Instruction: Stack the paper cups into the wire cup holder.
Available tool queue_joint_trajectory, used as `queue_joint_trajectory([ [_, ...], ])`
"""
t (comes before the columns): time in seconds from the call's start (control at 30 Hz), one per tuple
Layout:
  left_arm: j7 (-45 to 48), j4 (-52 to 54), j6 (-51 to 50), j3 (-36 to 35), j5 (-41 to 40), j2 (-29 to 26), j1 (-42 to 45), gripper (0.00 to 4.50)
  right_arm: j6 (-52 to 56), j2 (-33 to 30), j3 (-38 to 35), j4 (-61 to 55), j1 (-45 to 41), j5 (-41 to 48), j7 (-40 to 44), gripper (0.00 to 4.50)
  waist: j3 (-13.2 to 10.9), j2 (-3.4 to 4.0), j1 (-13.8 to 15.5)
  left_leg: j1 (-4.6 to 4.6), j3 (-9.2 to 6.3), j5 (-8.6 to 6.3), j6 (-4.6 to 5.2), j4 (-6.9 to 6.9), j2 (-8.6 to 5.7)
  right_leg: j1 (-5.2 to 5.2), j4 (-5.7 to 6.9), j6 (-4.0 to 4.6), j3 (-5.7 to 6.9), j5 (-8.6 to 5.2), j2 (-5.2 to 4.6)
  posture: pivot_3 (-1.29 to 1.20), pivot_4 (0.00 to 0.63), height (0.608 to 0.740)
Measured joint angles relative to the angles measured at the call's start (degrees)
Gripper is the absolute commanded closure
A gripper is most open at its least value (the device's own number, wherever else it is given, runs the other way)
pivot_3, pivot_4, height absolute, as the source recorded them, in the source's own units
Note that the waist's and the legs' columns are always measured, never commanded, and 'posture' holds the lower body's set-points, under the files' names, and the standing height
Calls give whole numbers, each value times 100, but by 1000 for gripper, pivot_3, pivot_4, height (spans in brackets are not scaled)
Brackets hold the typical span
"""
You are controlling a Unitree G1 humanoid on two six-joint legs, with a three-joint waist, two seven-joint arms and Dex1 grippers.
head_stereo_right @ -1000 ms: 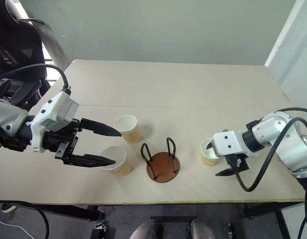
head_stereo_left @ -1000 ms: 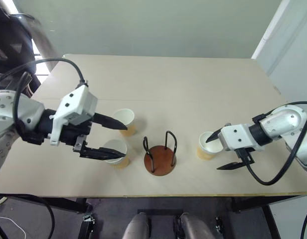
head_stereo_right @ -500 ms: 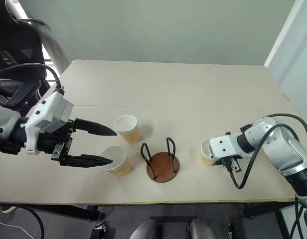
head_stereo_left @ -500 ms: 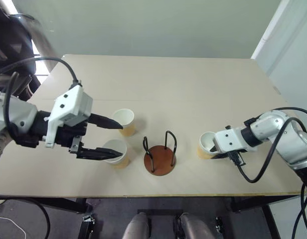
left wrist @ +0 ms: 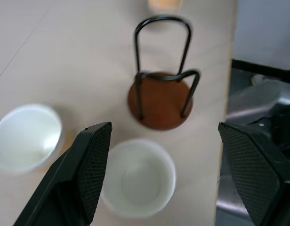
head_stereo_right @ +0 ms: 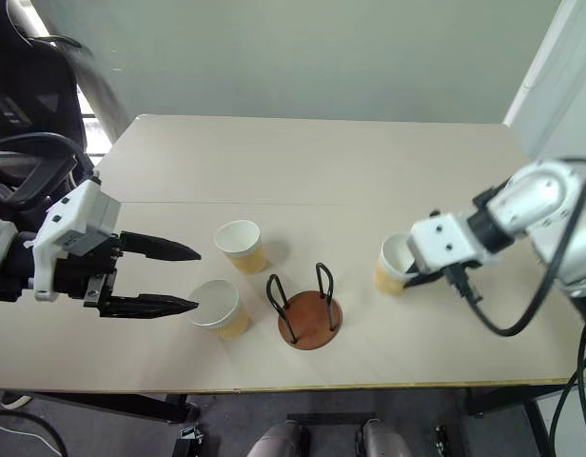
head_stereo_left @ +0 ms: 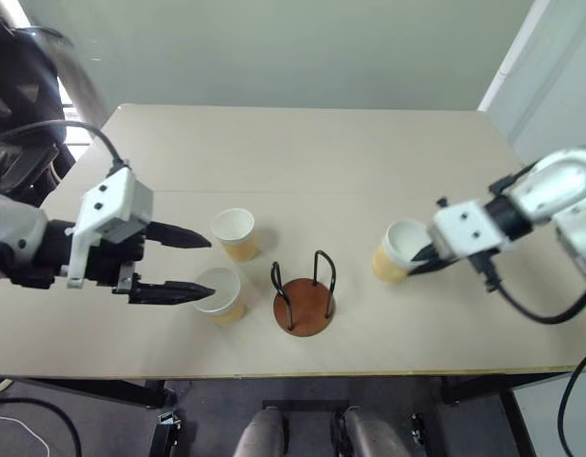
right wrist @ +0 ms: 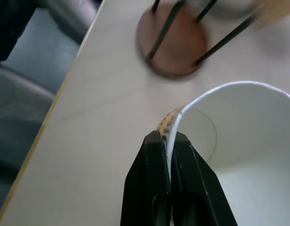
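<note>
Two paper cups stand left of the wire cup holder: one farther back, one nearer the front edge. My left gripper hovers open just left of them, its lower finger by the nearer cup's rim, touching neither. The left wrist view has both cups and the holder beyond its fingers. A third paper cup hangs tilted above the table, right of the holder. My right gripper is shut on its rim, one finger inside and one outside.
The beige table runs far back behind the cups. Its front edge lies close to the holder. A black chair stands off the table's left side. A faint ring marks the bottom inside the lifted cup.
My right gripper closed on the right cup's rim and lifted it off the table, tilting it. My left gripper drew back a little to the left, still open.
</note>
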State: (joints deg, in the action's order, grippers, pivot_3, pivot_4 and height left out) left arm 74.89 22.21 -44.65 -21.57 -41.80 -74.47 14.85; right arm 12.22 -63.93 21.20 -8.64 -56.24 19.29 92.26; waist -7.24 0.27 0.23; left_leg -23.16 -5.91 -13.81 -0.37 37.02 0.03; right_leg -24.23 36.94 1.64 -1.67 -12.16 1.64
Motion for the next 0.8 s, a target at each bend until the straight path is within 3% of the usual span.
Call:
queue_joint_trajectory([
  [0.13,1,-68,59,-489,172,7,-385,613,-31,81,56,326,-1120,813,0,4493,1,-2,-13,-2,0,0,0,-4,2,-6,1,34,0,-20,2,0,150,740],
  [0.23,-4,67,4,-739,88,65,-537,613,-42,382,93,466,-1488,1190,1,4493,3,-5,-17,-1,0,-2,1,-4,2,-5,2,36,0,-21,2,0,150,740],
  [0.43,-173,494,-143,-1028,-307,392,-613,613,2,1167,413,363,-1508,1366,1,4493,3,-5,-19,-4,-1,-2,0,0,4,-8,10,39,4,-19,3,0,150,740],
  [0.8,-299,917,-779,-2602,-1124,796,-1208,613,-96,1901,587,606,-1443,1010,1,4493,2,-4,-48,1,0,-7,-5,0,7,-7,15,50,4,-15,4,0,150,740],
])
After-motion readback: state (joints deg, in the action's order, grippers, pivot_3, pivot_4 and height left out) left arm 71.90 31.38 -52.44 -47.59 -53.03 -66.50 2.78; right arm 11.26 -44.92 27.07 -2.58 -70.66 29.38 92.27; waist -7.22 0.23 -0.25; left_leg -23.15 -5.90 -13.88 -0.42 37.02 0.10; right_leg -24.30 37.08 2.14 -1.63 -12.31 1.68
